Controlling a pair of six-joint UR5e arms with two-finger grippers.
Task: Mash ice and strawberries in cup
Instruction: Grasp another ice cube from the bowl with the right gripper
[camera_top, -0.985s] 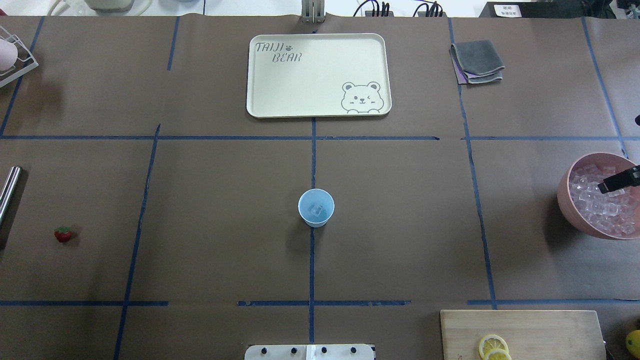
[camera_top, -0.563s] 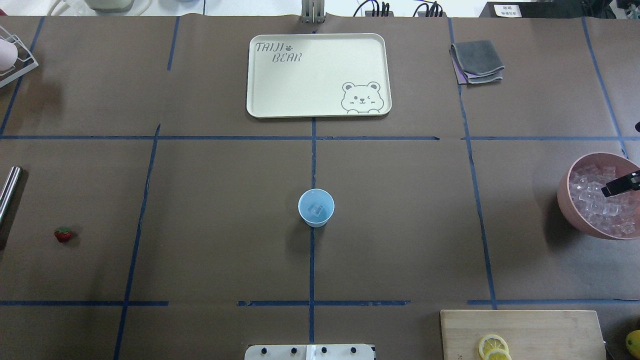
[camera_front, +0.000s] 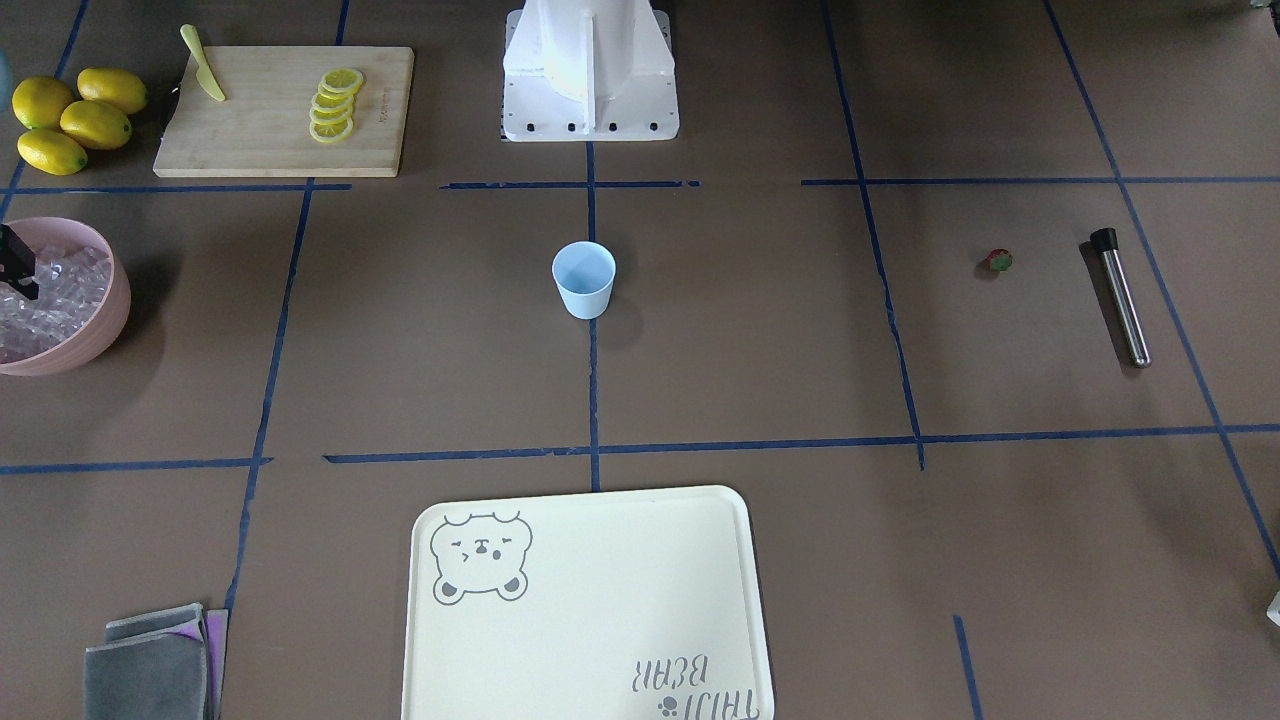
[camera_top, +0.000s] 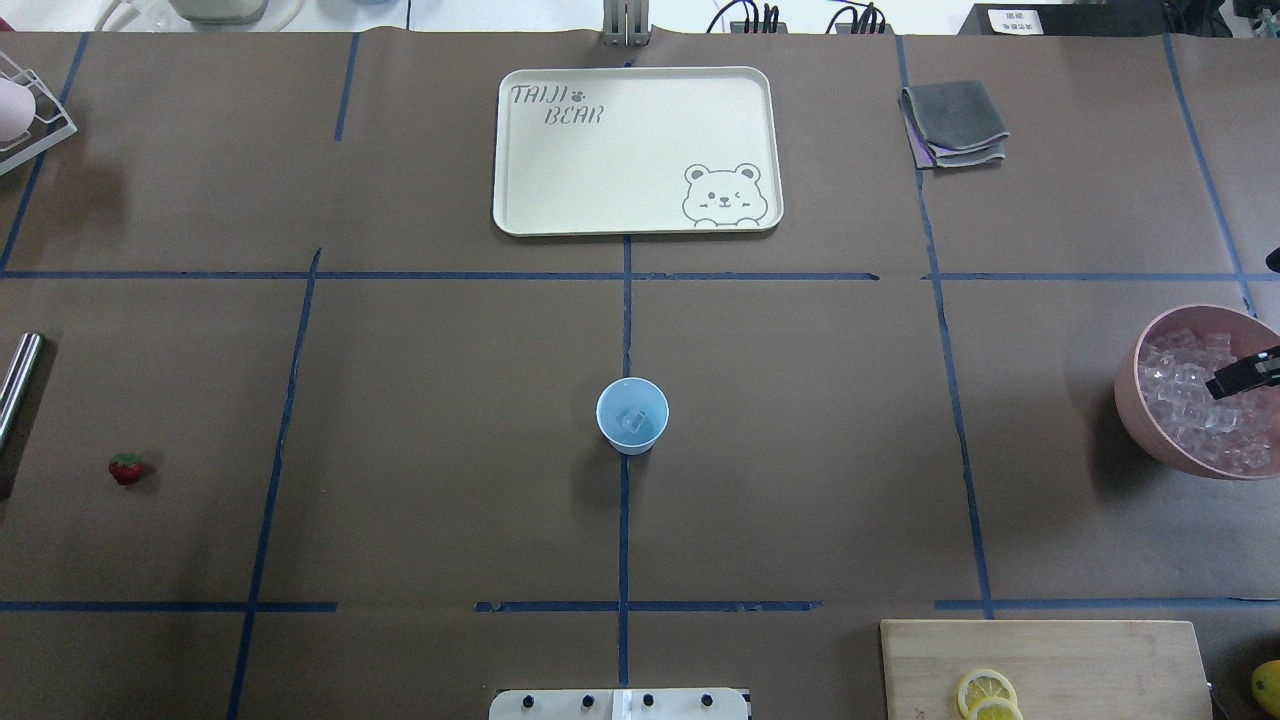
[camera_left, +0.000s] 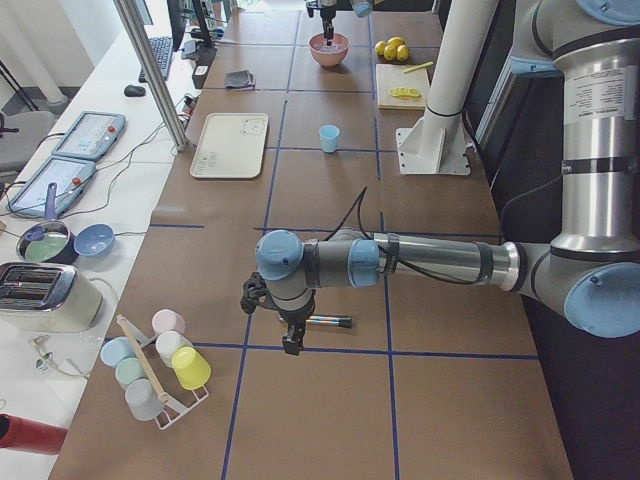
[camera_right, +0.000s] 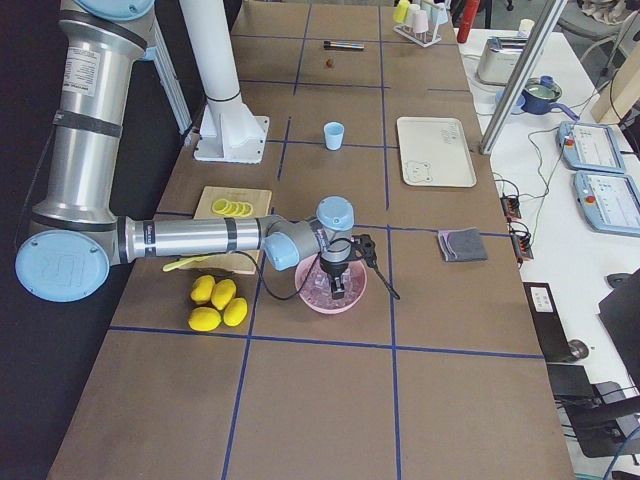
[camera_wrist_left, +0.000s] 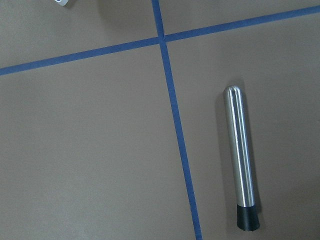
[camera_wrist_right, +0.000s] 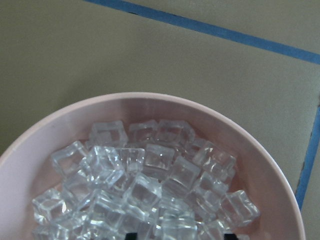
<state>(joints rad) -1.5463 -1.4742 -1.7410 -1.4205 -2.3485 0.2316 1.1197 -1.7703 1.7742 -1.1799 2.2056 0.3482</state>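
Brown paper covers the table (camera_top: 450, 400), marked into squares by blue tape. The light-blue cup (camera_top: 632, 415) stands upright at the middle, on a tape line, with one cube of ice (camera_top: 632, 423) inside. The cream bear tray (camera_top: 520, 150) lies beyond the cup, away from the robot, and a folded grey cloth (camera_top: 953, 123) lies farther to the robot's right. The strawberry (camera_top: 126, 468) rests well off to the cup's left, with the steel muddler (camera_front: 1120, 297) farther out still. Well to the cup's right sits the pink bowl (camera_top: 1135, 400), heaped with more cubes. A cutting board (camera_front: 280, 110) with lemon slices (camera_front: 335, 105) and whole lemons (camera_front: 75, 120) lies near that bowl. A side bench beyond the tray carries a toaster (camera_left: 40, 295).

The right gripper (camera_top: 1240, 376) is cut off by the frame edge. In its wrist view only two dark fingertips (camera_wrist_right: 131, 236) show, set wide apart over the cubes. The left gripper (camera_left: 290, 340) hangs over the muddler and shows only in the side view, so I cannot tell how its jaws stand.

Since a second ago the right gripper has come down slightly toward the cubes in the bowl. The cup, cube and strawberry lie unchanged.
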